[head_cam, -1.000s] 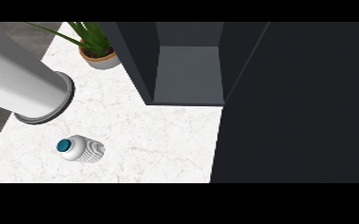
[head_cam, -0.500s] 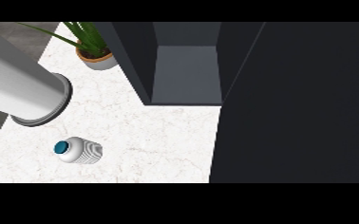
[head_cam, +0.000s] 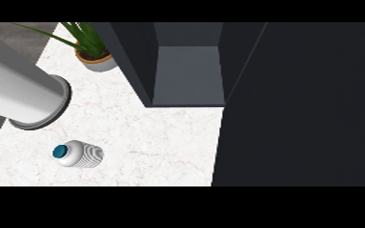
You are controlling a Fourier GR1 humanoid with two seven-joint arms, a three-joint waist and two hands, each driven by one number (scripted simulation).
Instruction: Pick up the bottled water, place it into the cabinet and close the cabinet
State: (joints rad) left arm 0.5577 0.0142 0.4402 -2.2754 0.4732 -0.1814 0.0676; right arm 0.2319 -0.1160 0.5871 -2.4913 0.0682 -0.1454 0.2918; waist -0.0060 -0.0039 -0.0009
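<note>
- White marble counter (head_cam: 143,125): bottled water (head_cam: 80,154) stands near its lower-left edge, untouched.
- Cabinet (head_cam: 189,72) open; door (head_cam: 292,106) cut off at right.
- Grey cylinder stands at left; neither hand visible.

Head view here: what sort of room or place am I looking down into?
Most likely a kitchen counter. A pale marble-look countertop carries a bottled water and a potted plant, and a dark cabinet stands open on it, its door swung out at the right.
</note>
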